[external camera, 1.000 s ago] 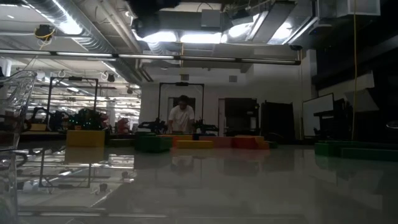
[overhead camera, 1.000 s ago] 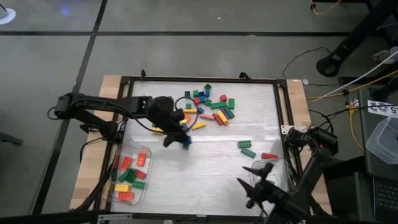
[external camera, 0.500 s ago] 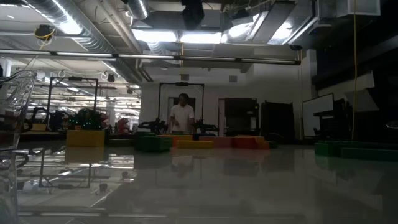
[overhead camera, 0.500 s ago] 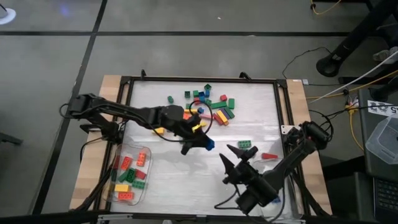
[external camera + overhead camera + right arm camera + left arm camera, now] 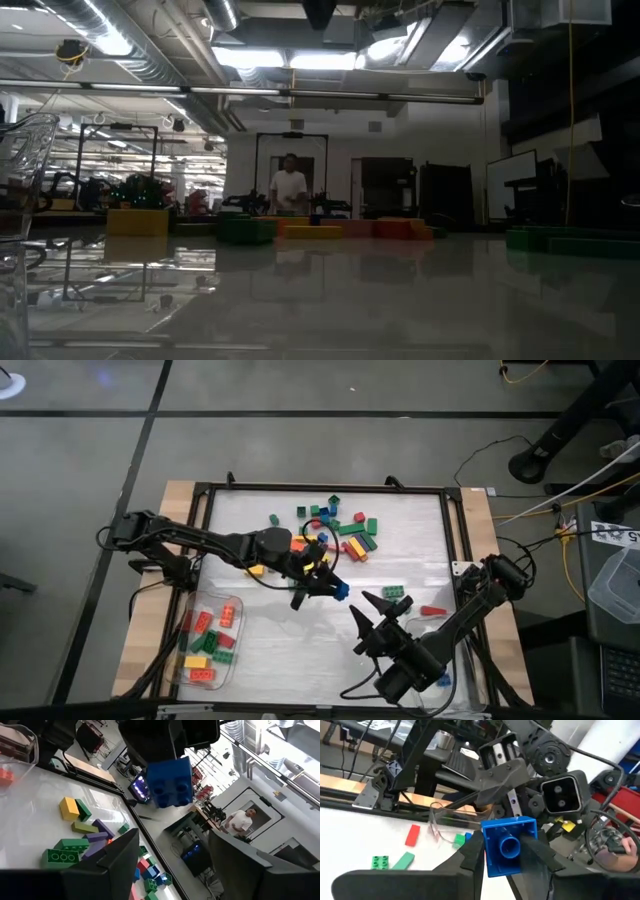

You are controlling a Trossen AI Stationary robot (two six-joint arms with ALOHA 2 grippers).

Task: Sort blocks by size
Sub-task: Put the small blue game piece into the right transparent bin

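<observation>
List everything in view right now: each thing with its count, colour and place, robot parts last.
blue block: one, blue, squarish, held above the table's middle.
pile of blocks: many, mixed colours, far middle of the table.
green blocks: two, green, right of centre.
red block: one, red, beside the green pair.
left tub: one, clear, near-left corner, holding red, green, orange and yellow blocks.
right tub: one, clear, near-right corner, mostly hidden by the right arm.
table: one, white top, black frame.
person: one, white top, far back in the room.
left gripper: shut on the blue block.
right gripper: open, facing the blue block.
</observation>
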